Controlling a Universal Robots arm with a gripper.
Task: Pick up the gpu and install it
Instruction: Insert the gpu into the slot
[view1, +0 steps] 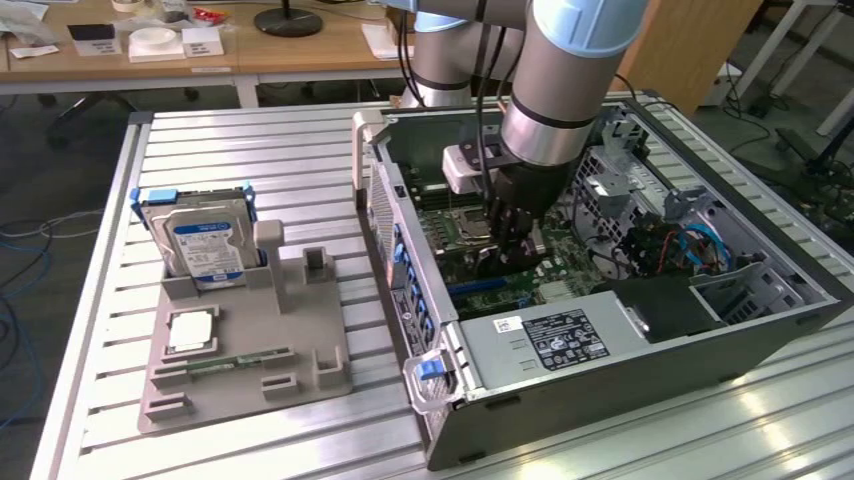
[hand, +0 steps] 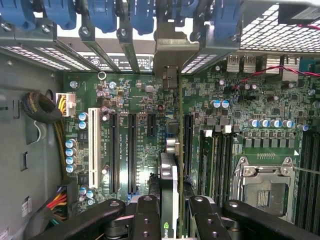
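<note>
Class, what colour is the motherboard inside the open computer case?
Green; the motherboard shows best in the wrist view.

I'm working in what looks like a robotics lab. An open computer case (view1: 641, 385) lies on a slatted aluminium table (view1: 254, 150), with my arm (view1: 574, 60) reaching down into it. Beside the case, a grey parts fixture (view1: 227, 395) holds a hard drive (view1: 207, 250). Behind the case stand cluttered wooden desks (view1: 307, 50).

We see the arm (view1: 567, 60) in the upper middle of the frame: thick silver-grey tubes, pale blue joint caps, a black ring. Black cables (view1: 483, 70) run beside it, and a white block (view1: 461, 168) sits at the wrist. The black pincer (view1: 510, 255) has jointed fingers (hand: 207, 220) dotted with round pins.
</note>
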